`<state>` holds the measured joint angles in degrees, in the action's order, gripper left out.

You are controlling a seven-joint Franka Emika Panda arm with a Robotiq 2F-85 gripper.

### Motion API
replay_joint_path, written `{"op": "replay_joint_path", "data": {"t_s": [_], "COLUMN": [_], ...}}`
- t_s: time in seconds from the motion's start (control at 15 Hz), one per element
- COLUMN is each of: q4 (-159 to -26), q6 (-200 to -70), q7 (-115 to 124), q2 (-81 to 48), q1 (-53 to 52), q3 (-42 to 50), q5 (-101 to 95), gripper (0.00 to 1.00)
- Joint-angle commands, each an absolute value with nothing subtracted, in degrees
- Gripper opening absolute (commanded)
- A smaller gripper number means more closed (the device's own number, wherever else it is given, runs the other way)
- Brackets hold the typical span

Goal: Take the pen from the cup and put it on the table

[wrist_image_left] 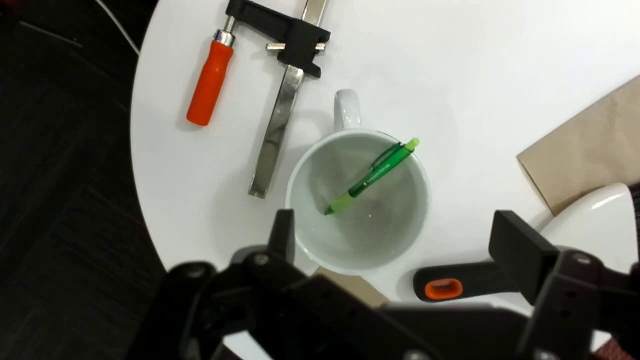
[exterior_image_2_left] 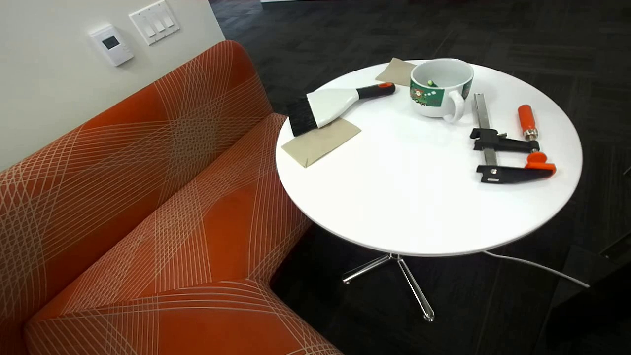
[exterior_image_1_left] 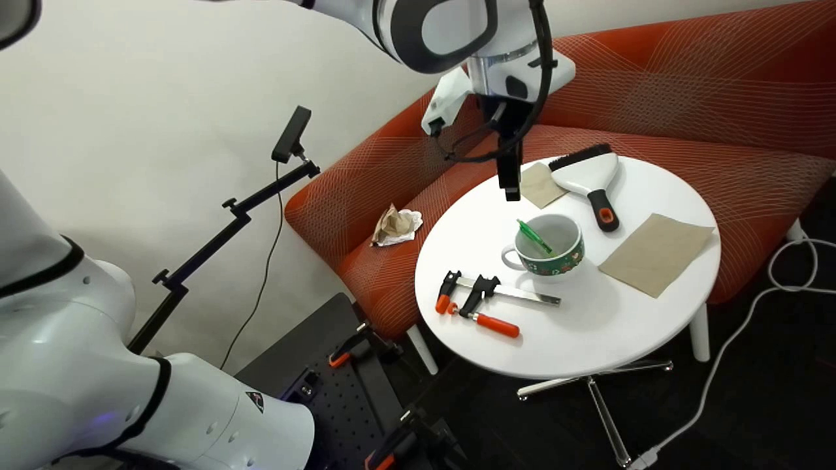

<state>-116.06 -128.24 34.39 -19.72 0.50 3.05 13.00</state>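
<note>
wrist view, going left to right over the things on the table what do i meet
Orange-red clamp handle → white-lined cup with the green pen in it → black brush handle → tan sheet at the right edge.

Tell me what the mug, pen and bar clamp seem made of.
Mug: probably glazed ceramic; its white handle shines.
Pen: likely plastic; glossy green and seemingly translucent.
Bar clamp: reflective bar, apparently polished metal; smooth orange handle, plastic or painted wood, unclear.
</note>
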Motion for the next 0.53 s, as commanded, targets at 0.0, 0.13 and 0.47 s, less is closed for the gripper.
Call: {"op": "replay_joint_path", "data": {"t_s": [0.0,0.13,0.47], "q4": [-114.4,-114.1,-113.1], "q6": [-127.7,-128.9,-133.1], "q7": [36.5,37.1,38.7], "q2": [-23.4,-25.3,-29.2], "q1": [0.9,1.0,1.0], "q3": [3.5,3.5,4.0], "q5": [17.2,19.1,22.6], "gripper": [1.00,1.00,1.00]}}
